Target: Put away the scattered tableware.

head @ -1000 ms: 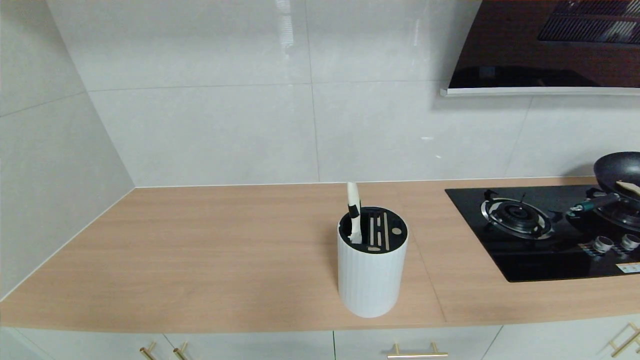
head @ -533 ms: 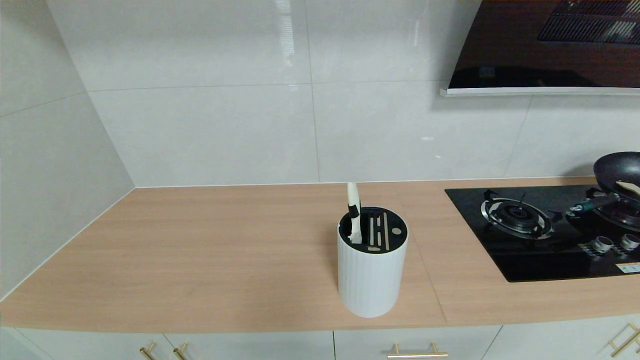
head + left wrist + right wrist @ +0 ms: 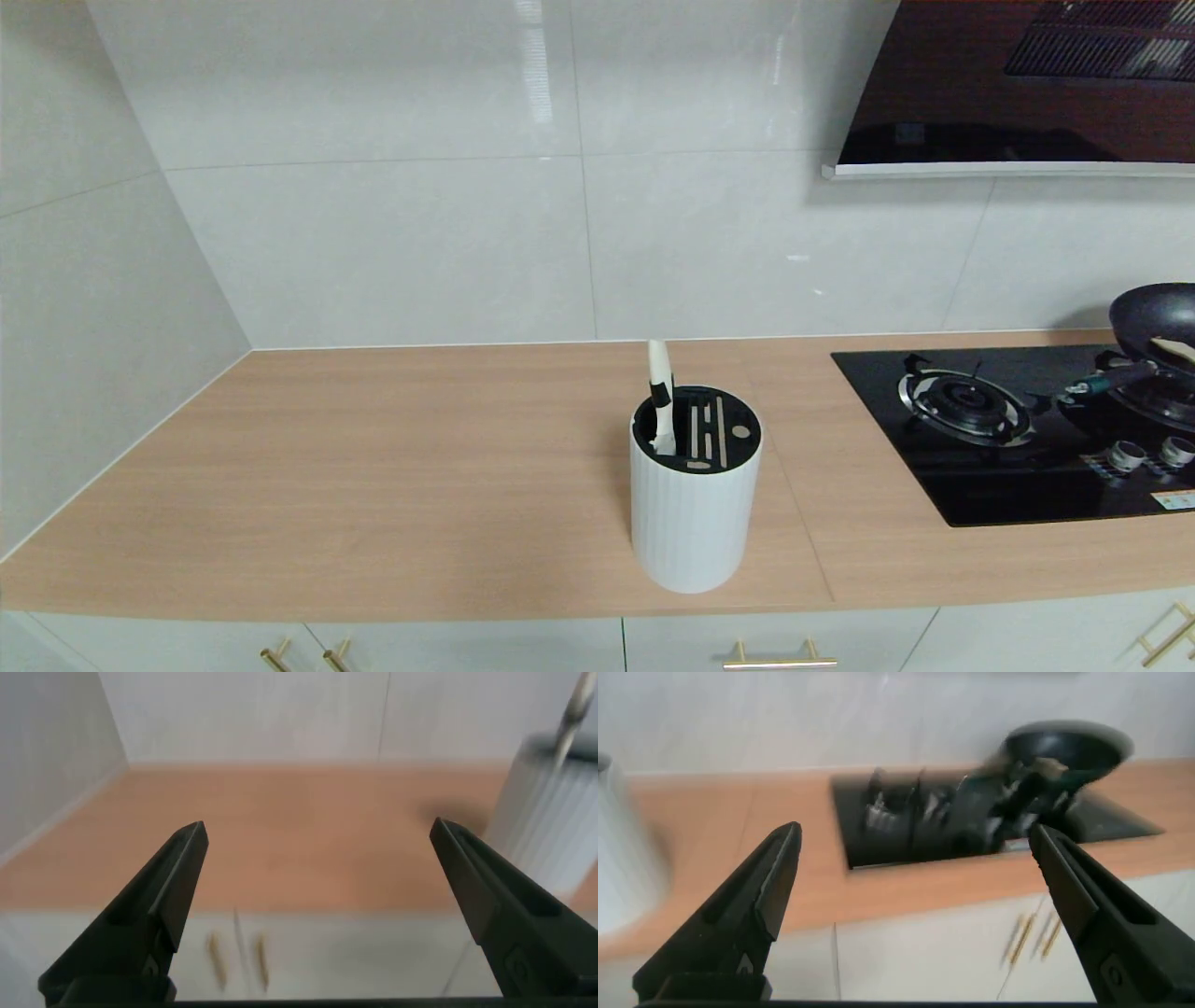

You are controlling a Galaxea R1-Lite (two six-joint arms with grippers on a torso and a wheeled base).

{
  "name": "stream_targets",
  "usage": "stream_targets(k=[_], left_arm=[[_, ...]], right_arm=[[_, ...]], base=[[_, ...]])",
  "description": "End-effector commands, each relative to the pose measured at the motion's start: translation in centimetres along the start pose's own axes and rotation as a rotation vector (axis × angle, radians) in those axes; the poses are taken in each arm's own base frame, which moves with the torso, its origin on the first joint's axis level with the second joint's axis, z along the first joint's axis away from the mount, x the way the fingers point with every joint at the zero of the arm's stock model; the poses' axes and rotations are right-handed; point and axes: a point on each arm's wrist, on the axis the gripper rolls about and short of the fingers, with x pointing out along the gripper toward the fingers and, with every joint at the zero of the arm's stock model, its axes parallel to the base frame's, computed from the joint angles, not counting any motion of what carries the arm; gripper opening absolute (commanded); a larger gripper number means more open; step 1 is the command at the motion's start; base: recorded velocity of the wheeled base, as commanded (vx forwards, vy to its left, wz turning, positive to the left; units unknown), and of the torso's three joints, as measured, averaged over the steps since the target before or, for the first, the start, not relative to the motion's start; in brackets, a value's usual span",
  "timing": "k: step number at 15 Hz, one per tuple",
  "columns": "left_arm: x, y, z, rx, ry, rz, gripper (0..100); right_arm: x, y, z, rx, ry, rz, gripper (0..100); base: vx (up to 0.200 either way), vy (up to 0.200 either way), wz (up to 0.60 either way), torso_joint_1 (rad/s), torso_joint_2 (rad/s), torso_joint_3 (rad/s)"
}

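Head view: a white-and-black-handled utensil (image 3: 661, 397) stands upright in the white ribbed cylindrical holder (image 3: 695, 509) on the light wooden counter (image 3: 420, 485); the tidying looks largely done. Left wrist view: the left gripper (image 3: 318, 826) hangs before the counter's edge, spread wide, empty. Right wrist view: the right gripper (image 3: 915, 828), equally wide and empty, faces the black gas hob (image 3: 971, 821).

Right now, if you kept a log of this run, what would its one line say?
holder upright on counter, one utensil inside | left gripper open, empty | right gripper open, empty | pan on stove
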Motion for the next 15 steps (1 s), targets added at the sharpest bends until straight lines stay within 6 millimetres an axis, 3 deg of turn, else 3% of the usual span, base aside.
stream_targets(k=[1, 3, 7, 10, 15], left_arm=[[0.05, -0.02, 0.08, 0.014, -0.014, -0.011, 100], [0.04, -0.03, 0.14, 0.003, -0.017, -0.018, 100], [0.04, -0.03, 0.16, -0.006, -0.019, -0.017, 100], [0.04, -0.03, 0.16, -0.011, -0.019, -0.017, 100], [0.04, -0.03, 0.16, -0.011, -0.019, -0.017, 100]], right_arm=[[0.03, 0.05, -0.02, 0.008, 0.000, 0.025, 100], [-0.06, 0.43, -0.11, 0.058, 0.012, 0.196, 100], [-0.08, 0.51, -0.12, 0.010, 0.005, 0.230, 100], [0.00, 0.27, -0.50, 0.157, 0.045, 0.099, 100], [-0.03, 0.52, -0.54, 0.114, 0.046, 0.212, 100]], base=[[0.000, 0.000, 0.00, 0.000, 0.00, 0.000], [0.000, 0.000, 0.00, 0.000, 0.00, 0.000], [0.000, 0.000, 0.00, 0.000, 0.00, 0.000], [0.000, 0.000, 0.00, 0.000, 0.00, 0.000], [0.000, 0.000, 0.00, 0.000, 0.00, 0.000]])
